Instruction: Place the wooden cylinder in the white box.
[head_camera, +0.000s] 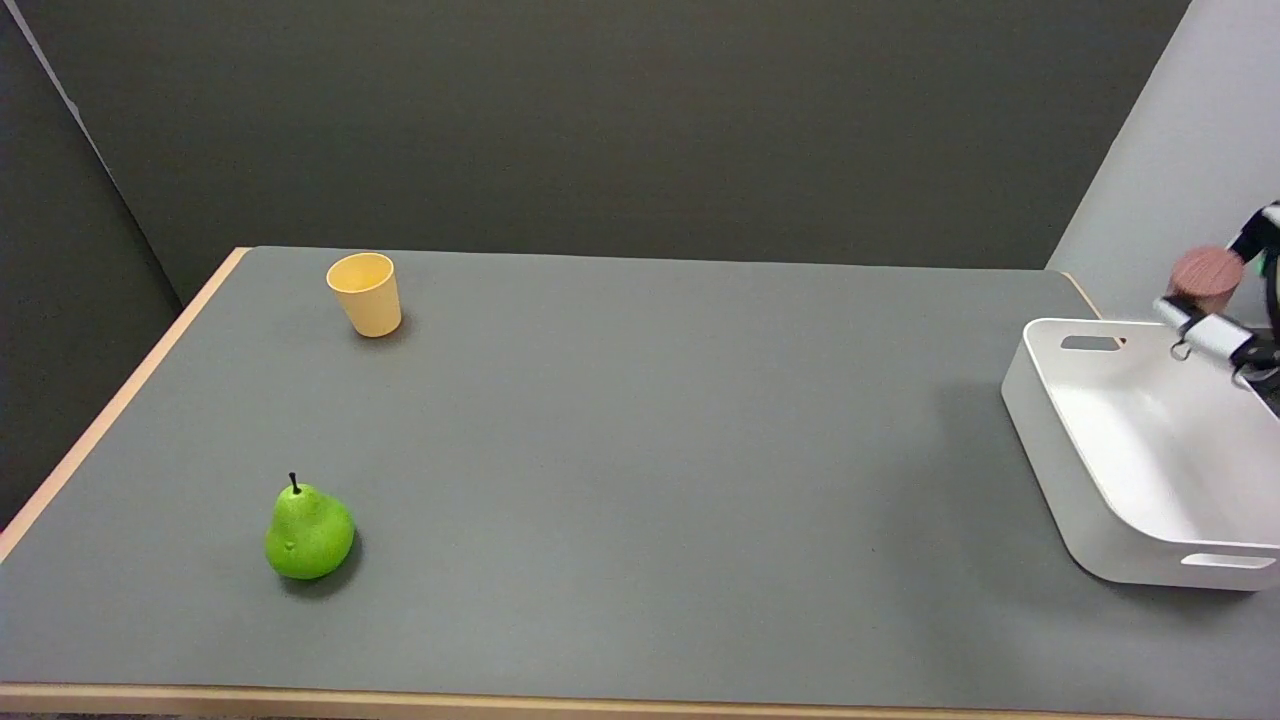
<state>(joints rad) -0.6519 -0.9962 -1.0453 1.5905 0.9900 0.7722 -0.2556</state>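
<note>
Wooden cylinder (1205, 278) held by the right hand (1225, 325) above the white box's (1040, 420) far rim, at 3 o'clock.
Fingers closed around it; box holds nothing; yellow cup (365, 293) at 10 o'clock looks empty.

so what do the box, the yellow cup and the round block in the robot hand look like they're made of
Box: probably plastic, smooth white with rounded corners, moulded handle slots and a soft sheen.
Cup: likely matte plastic, even yellow colour, no gloss.
Block: looks like wood, reddish brown and dull; the picture is too blurred to show grain. The robot hand holds it.
</note>
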